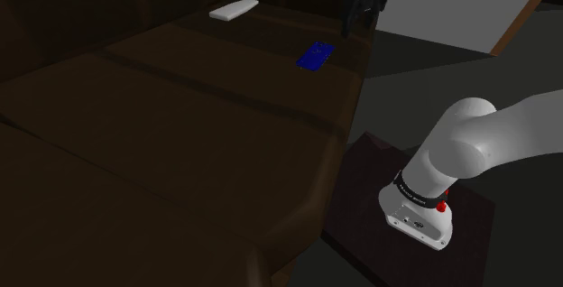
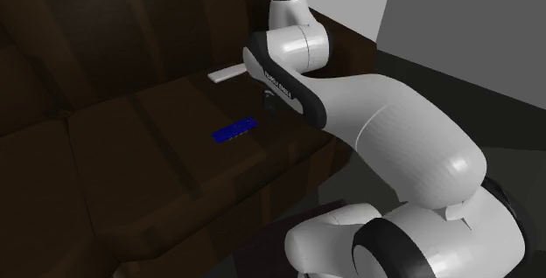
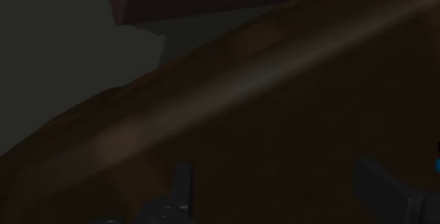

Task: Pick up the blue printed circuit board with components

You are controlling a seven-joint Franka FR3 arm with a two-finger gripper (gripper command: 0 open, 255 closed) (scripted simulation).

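1. Blue circuit board (image 1: 315, 55) (image 2: 236, 131): lies flat on the dark brown sofa (image 1: 180, 132) seat, near the seat's front edge. It is below the claw (image 1: 363, 16) and off to one side, not between the fingers.
2. Handling, my guess: light, stiff and thin. The parts on top look fragile, and the edges are probably slick.
3. Grip: pinch across the two long edges at mid-length and keep the pads off the components. The board lies flush on a soft cushion, so the fingertips likely need to press into the cushion a bit to get under the edges.
4. Claw (image 3: 282, 184): fingers stand apart with nothing held. It hangs over the sofa's edge.
5. White flat slab (image 1: 234, 9) (image 2: 226, 75): on the same seat, well apart from the board and not in the grip path.
6. Containers: none here. The board lies bare on the cushion.
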